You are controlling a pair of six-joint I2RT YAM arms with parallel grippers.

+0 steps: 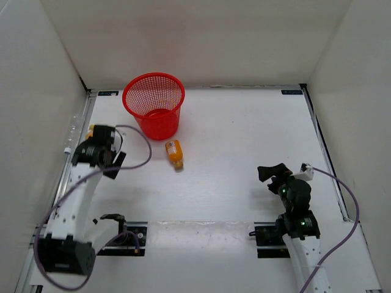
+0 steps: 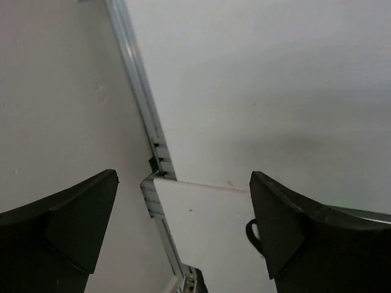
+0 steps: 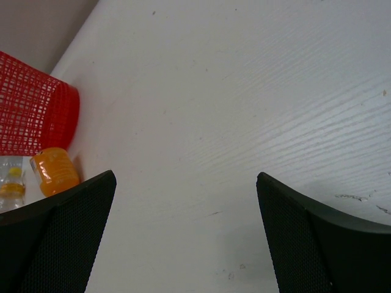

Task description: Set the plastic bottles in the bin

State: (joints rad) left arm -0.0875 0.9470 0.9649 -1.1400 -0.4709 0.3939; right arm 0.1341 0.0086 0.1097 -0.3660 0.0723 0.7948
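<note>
The red mesh bin (image 1: 154,104) stands upright at the back left; its side shows in the right wrist view (image 3: 30,116). One orange bottle (image 1: 175,154) lies on its side just in front of the bin, also seen in the right wrist view (image 3: 55,172). A bit of a second orange bottle (image 1: 91,129) shows behind my left wrist. The clear bottle (image 1: 71,131) lies along the left edge rail. My left gripper (image 1: 116,155) is open and empty beside the left edge, with the rail, a bit of wall and table between its fingers (image 2: 287,226). My right gripper (image 1: 273,173) is open and empty at the right.
White walls close in the table on the left, back and right. A metal rail (image 2: 143,104) runs along the left edge. Cables loop from both arms (image 1: 142,149). The arm mounts (image 1: 125,235) sit at the near edge.
</note>
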